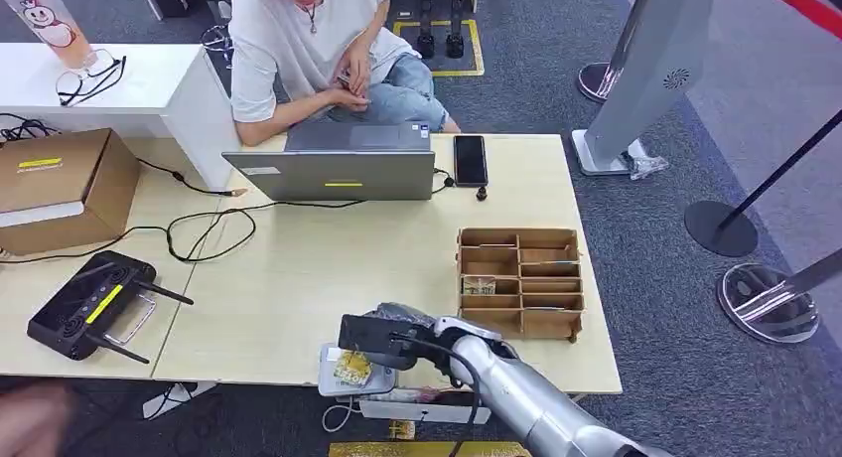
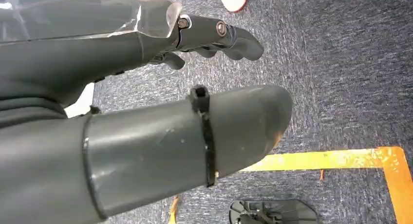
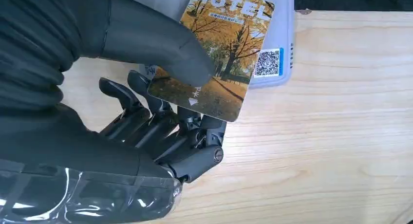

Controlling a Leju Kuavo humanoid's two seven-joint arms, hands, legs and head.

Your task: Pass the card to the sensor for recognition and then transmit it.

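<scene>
Hidden: most of the card reader [image 3: 285, 44] under the hotel card [image 3: 229, 53] and thumb; reader a pale grey slab at the near table edge, partly under the right hand [image 1: 397, 333] in the head view.
Cut off: top of the card's "HOTEL" lettering at the frame edge in the right wrist view; small print beside the arrow too small to read.
Hard to make out: contents of the wooden divided tray [image 1: 519, 281]; slots dark inside.
Counts: at least two cards, one reader, one laptop [image 1: 333, 166], one phone [image 1: 470, 160], one black controller [image 1: 94, 306], one cardboard box [image 1: 60, 184], one seated person [image 1: 318, 50].
Right hand: thumb pressed on the card's face, darker fingers [image 3: 160, 129] curled beneath, card pinched between them.
Card position: over the reader, at the near edge of the light wood table [image 1: 298, 268].
Right arm: reaching in from below, forearm angled toward the table edge.
Left hand [image 2: 204, 39]: hanging above grey carpet, fingers open and nearly straight, nothing in them.
</scene>
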